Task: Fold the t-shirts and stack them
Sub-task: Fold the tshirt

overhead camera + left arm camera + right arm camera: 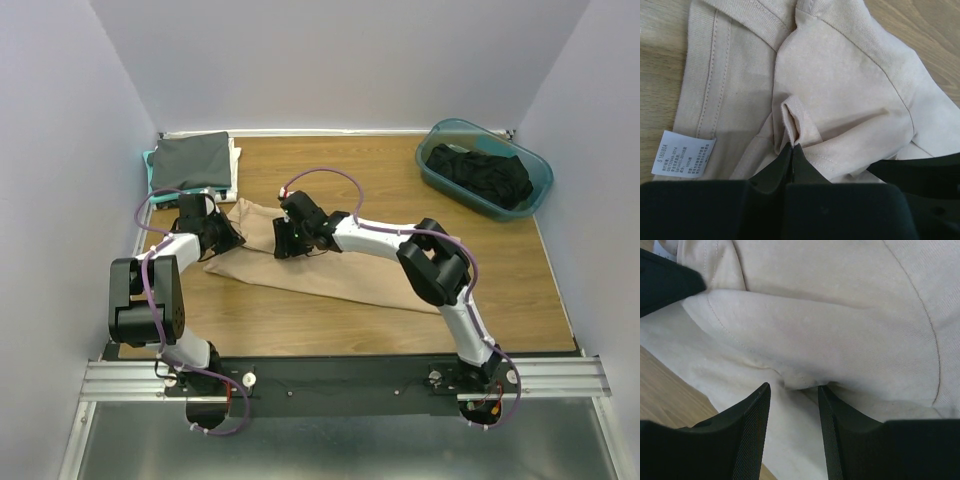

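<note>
A tan t-shirt (340,275) lies crumpled across the middle of the table. My left gripper (228,238) is at its left end. In the left wrist view it (792,146) is shut on a pinched fold of the tan cloth (840,75) near the collar, with a white care label (687,152) to the left. My right gripper (283,242) is just right of it. In the right wrist view it (792,390) is open, its fingers (755,420) on either side of a rolled edge of the tan shirt (830,315).
A stack of folded shirts (192,160), dark grey on top with teal and white under it, sits at the back left. A teal plastic tub (440,178) at the back right holds black shirts (485,172). Grey walls enclose the table.
</note>
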### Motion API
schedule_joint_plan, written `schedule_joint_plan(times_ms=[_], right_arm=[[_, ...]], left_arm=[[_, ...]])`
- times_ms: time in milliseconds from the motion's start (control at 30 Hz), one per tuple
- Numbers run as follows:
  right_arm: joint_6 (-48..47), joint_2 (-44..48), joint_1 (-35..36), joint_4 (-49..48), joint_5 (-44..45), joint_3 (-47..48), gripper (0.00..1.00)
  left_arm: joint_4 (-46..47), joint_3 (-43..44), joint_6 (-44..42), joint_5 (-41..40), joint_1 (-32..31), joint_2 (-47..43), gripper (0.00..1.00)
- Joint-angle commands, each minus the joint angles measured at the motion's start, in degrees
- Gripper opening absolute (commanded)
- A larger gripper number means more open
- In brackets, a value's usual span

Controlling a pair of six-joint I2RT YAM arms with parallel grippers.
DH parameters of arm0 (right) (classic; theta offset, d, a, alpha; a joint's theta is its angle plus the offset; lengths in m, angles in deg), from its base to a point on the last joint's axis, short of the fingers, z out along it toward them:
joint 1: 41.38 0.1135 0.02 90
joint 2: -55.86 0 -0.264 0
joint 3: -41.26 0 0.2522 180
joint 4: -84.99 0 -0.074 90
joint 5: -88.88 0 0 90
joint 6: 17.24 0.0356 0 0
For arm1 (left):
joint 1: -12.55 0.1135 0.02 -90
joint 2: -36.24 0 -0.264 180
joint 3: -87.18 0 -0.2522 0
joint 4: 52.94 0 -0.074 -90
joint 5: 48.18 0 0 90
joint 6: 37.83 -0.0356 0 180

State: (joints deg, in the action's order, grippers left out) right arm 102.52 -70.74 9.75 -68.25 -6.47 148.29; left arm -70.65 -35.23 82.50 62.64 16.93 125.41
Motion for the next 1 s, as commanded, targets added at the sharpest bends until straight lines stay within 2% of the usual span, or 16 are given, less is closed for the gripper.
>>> schedule_joint_plan(times_ms=[0,267,367,433,467,567,833,967], right_arm=[[-0.75,-1.54,0.55,0.1,2.88,1.56,0.5],[-0.84,-3.38,0.55,0.1,4.73,3.67,0.47],[-1.11,-4.0,0.63,0.1,4.99,4.55,0.37],[-1.19,-3.91,0.63,0.1,4.99,4.72,0.23],[-1.11,-3.74,0.55,0.1,5.08,4.55,0.12],[-1.11,-1.72,0.55,0.19,6.47,3.15,0.0],[-1.81,5.49,0.55,4.22,6.31,-1.51,0.0],[-2.16,7.95,0.55,6.6,6.05,-3.45,0.0]], left_arm=[[1.04,0.11,-1.15,1.77,0.45,-1.71,0.01],[0.96,-1.03,-1.41,2.47,0.45,-2.59,0.01],[0.87,-1.38,-1.59,2.47,0.45,-2.68,0.01],[0.96,-1.47,-1.59,2.65,0.45,-3.03,0.01],[0.87,-1.56,-1.59,2.65,0.45,-3.12,0.01],[0.78,-2.08,-1.06,2.21,0.45,-4.35,0.0],[0.96,-7.09,3.42,1.24,0.36,-12.07,0.0],[0.87,-10.77,5.7,1.85,0.1,-16.3,0.05]])
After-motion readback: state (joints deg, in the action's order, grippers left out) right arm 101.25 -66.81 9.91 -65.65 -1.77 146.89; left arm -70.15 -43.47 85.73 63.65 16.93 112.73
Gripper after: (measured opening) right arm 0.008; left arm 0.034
